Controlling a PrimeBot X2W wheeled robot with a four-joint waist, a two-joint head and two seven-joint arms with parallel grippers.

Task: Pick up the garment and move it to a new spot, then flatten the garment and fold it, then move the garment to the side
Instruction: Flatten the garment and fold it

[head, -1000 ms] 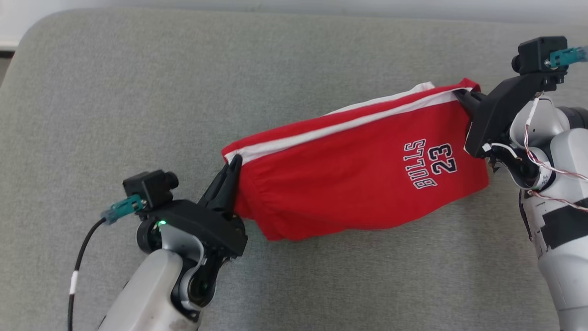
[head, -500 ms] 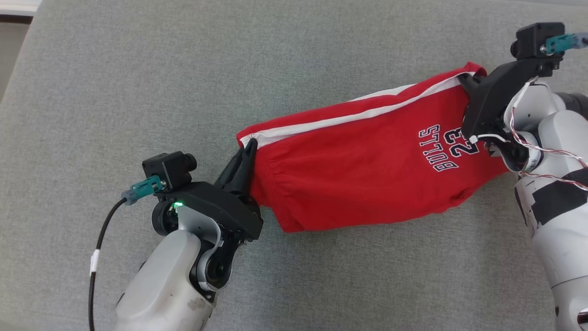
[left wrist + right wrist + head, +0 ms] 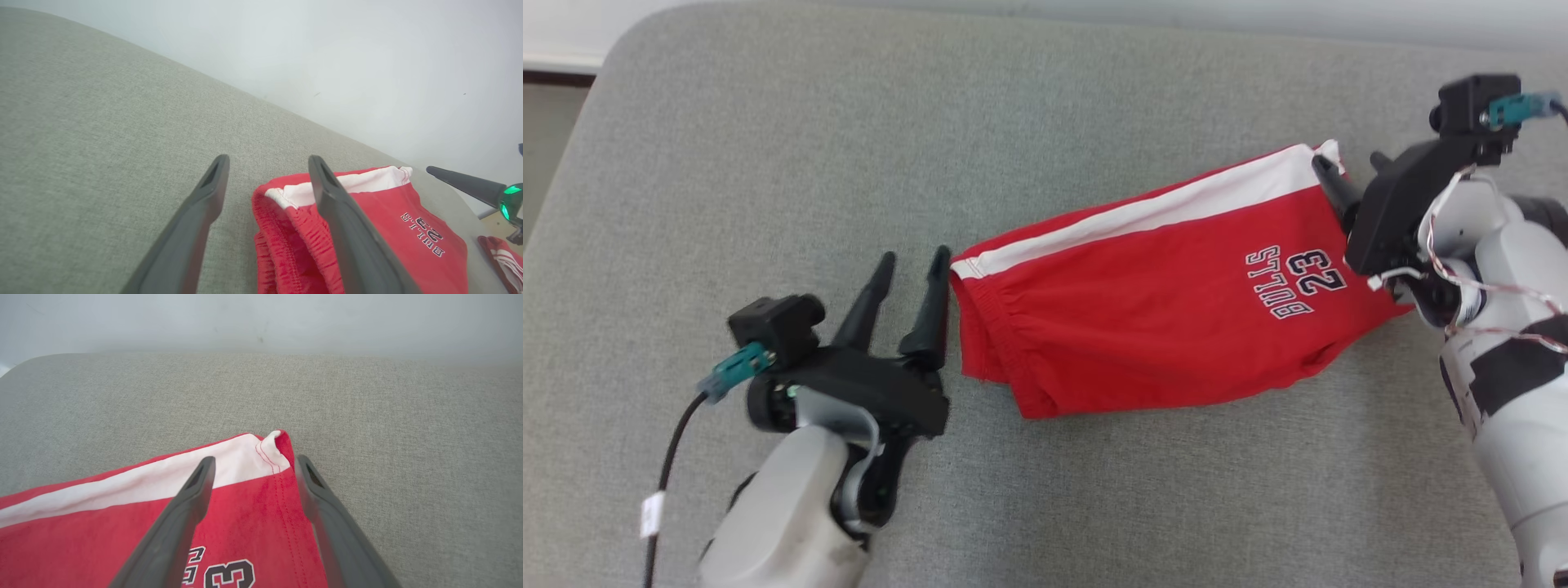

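Red basketball shorts lie folded on a grey upholstered surface, right of centre in the head view. A white side stripe runs along the far edge. The lettering "BULLS 23" faces up near the hem end, and the gathered waistband forms the opposite end.

Left gripper: fingers spread apart, holding nothing. It sits at the waistband end, its inner finger just beside the stripe corner; contact cannot be confirmed.

Right gripper: fingers likewise spread, holding nothing. In the right wrist view one finger lies over the stripe and the other along the hem edge, with the upturned hem corner between the tips. Whether either finger touches the cloth cannot be told.

A second piece of red-and-white cloth shows at the lower right corner of the left wrist view, apart from the shorts. A pale wall stands behind the surface.
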